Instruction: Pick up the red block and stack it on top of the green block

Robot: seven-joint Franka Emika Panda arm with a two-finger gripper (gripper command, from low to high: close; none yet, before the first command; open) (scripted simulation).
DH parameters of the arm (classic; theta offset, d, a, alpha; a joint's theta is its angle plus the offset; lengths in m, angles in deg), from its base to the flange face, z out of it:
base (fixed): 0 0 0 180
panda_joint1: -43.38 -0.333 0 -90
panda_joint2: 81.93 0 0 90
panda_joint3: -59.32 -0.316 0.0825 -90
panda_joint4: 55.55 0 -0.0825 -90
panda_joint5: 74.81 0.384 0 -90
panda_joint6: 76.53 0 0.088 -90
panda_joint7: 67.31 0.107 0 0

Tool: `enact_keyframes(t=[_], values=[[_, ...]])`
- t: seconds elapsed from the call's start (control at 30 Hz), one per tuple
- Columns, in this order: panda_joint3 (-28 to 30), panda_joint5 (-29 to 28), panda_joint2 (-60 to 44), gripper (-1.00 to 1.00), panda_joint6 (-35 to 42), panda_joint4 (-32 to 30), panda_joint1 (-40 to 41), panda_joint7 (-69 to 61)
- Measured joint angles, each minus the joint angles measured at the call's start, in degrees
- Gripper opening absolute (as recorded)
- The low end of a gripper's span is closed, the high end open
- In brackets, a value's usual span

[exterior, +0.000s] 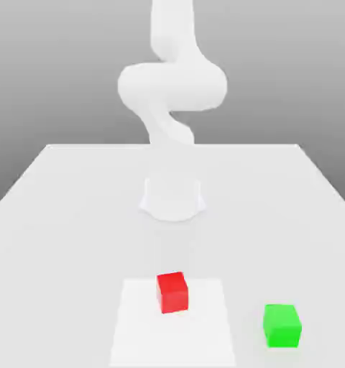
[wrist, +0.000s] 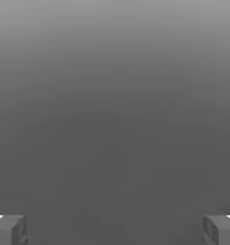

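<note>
Currently the gripper (wrist: 115, 229) is spread wide, holding nothing. Red block (exterior: 172, 292) sits lower centre of the exterior view, green block (exterior: 282, 325) lower right, well apart. Judgement: centre over red, descend straight, close squarely on opposite faces.

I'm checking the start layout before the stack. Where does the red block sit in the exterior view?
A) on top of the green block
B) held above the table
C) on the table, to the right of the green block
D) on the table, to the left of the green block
D: the red block rests on the table, apart from the green block, which lies further toward the exterior view's right.
</note>
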State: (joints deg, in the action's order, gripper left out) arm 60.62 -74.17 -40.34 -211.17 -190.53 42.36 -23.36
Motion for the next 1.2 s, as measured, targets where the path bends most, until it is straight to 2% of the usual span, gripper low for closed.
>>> enact_keyframes(t=[0.4,0.57,0.67,0.83,0.87,1.07,1.2], values=[[4.0,2.4,-24.8,0.0,-16.1,-17.4,-4.3,-9.8],[4.1,0.2,-36.6,0.0,-23.9,-25.5,-4.4,-12.0],[4.2,-0.1,-42.8,0.0,-28.8,-26.7,-4.5,-12.8],[1.4,2.9,-53.1,0.0,-37.5,-25.6,-2.5,-15.1],[1.0,3.2,-54.2,-1.0,-38.4,-25.5,-2.1,-15.3],[0.7,3.2,-54.7,-1.0,-38.9,-25.4,-1.9,-15.2],[2.0,1.0,-48.9,-1.0,-33.9,-26.2,-2.6,-13.8]])
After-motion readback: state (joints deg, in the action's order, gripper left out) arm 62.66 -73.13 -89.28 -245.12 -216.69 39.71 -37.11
